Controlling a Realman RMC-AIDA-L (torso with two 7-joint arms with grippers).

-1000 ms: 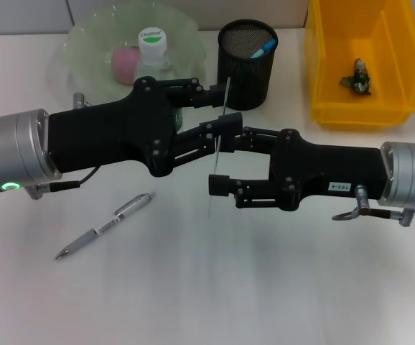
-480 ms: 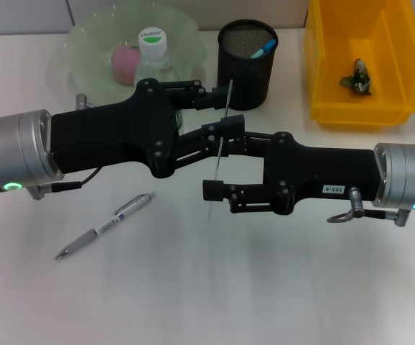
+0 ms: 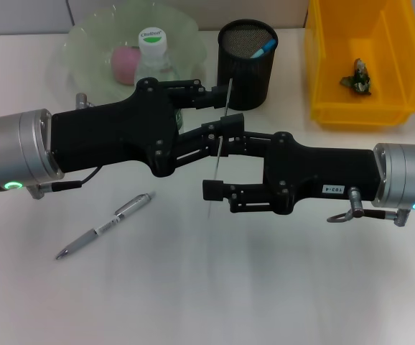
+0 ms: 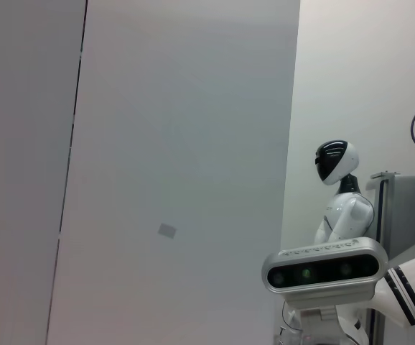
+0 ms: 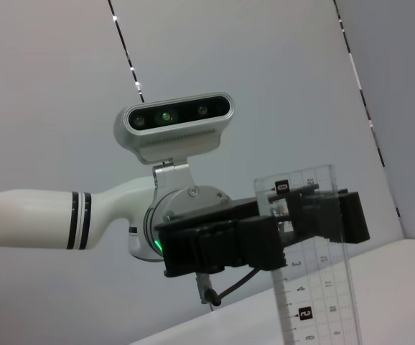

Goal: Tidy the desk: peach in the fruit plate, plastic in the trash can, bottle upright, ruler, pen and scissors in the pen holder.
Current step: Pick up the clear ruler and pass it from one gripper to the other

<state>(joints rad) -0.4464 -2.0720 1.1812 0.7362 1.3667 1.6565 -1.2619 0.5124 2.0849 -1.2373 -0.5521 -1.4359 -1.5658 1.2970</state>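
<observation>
A clear ruler [image 3: 220, 151] hangs edge-on above the table's middle, and shows face-on as the ruler [image 5: 315, 287] in the right wrist view. My left gripper [image 3: 225, 111] is shut on its upper part. My right gripper [image 3: 218, 164] stands open with a finger on either side of the ruler's lower half. The pen [image 3: 105, 226] lies on the table at the front left. The peach [image 3: 125, 63] rests in the green fruit plate [image 3: 85, 43], with the bottle [image 3: 153, 49] upright beside it. The black pen holder [image 3: 247, 72] holds a blue-tipped item [image 3: 263, 49]. Scissors are not identifiable.
The yellow bin [image 3: 394, 65] at the back right holds a crumpled piece of plastic [image 3: 356, 77]. Both arms cross the table's middle. The left wrist view shows a wall, another robot and my right arm with its wrist camera.
My right arm has shifted a little to the left, bringing its open fingers further around the ruler. The left arm and the ruler have stayed put.
</observation>
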